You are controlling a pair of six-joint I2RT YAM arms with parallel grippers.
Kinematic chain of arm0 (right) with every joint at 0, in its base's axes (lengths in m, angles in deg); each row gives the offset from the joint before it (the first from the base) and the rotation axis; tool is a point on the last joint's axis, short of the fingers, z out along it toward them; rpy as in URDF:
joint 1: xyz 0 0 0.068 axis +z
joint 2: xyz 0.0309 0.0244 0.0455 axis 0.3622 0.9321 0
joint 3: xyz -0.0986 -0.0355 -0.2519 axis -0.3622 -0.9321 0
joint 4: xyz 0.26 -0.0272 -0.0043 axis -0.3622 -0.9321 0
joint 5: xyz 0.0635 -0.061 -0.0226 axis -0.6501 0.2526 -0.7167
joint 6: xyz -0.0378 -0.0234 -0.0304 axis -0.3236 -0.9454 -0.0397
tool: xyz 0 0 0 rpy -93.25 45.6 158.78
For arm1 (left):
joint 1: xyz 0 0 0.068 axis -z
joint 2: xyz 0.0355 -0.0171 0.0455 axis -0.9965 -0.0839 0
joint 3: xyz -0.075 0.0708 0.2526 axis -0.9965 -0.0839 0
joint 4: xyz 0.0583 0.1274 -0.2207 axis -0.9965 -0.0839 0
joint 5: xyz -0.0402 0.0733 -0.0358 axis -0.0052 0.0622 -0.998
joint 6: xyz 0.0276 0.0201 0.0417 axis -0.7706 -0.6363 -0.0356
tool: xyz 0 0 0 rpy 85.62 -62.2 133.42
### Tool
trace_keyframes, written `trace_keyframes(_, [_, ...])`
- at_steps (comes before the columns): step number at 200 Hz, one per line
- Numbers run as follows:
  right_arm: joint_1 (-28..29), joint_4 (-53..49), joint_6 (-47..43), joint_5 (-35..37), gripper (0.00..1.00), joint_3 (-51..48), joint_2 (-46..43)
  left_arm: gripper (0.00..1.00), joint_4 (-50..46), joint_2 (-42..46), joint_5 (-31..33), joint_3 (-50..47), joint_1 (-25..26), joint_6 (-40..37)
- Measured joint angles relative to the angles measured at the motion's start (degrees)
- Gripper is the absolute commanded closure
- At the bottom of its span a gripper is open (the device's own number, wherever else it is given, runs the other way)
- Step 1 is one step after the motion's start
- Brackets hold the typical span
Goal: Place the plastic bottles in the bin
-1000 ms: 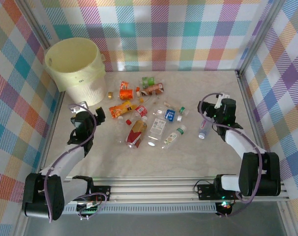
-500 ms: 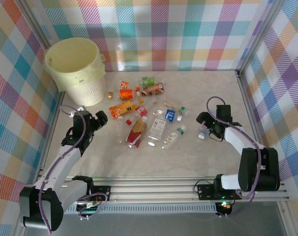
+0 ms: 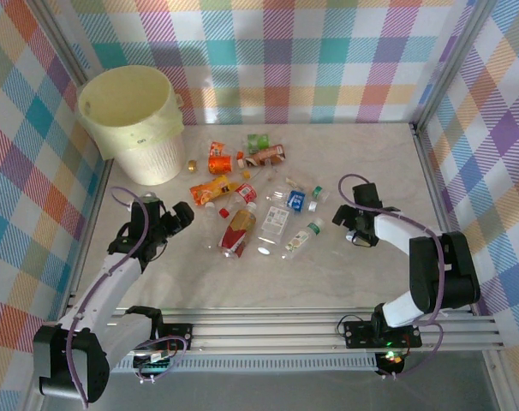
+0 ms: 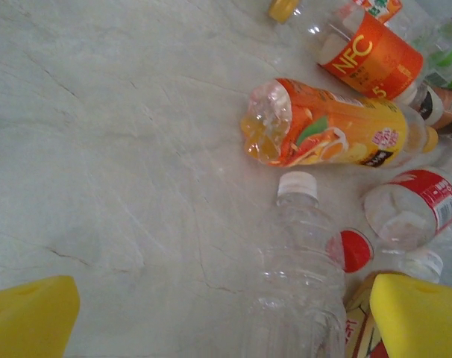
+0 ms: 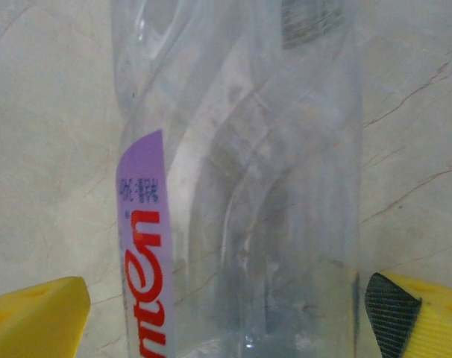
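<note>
The pale-yellow bin (image 3: 131, 120) stands at the back left. Several plastic bottles (image 3: 242, 201) lie scattered mid-table. My left gripper (image 3: 181, 216) is open at the left edge of that pile. Its yellow fingertips (image 4: 28, 317) straddle a clear bottle with a white cap (image 4: 304, 261). Just beyond lie an orange-labelled bottle (image 4: 330, 134) and a red-labelled one (image 4: 416, 209). My right gripper (image 3: 352, 223) is low over a lone bottle to the right. This clear bottle with a purple label (image 5: 241, 186) lies between its open fingers (image 5: 36, 317), and the right finger is nearly against the bottle.
Plaid walls close in the table on three sides. A metal rail (image 3: 268, 330) runs along the near edge. A bottle with a yellow cap (image 3: 191, 164) lies by the bin's foot. Bare marbled tabletop (image 3: 268, 282) stretches between the bottles and the rail.
My right gripper has come down and leftwards over the purple-labelled bottle, its jaws narrowing slightly. My left gripper has slid right towards the pile.
</note>
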Motion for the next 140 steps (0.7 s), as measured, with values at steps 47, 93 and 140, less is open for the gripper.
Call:
trace_keyframes(47, [0.1,0.4,-0.1,2.9,0.27,0.0,0.5,0.0,-0.1,-0.1,-1.4,0.0,2.0,1.7])
trace_keyframes(93, [0.8,3.7,-1.4,3.9,0.4,-2.0,-3.8,0.0,1.7,-1.1,-1.9,0.0,4.8,4.2])
trace_keyframes(140, [1.5,9.5,-4.1,1.1,0.46,-8.6,-16.2,0.0,6.8,-1.5,-5.3,0.3,7.2,6.6])
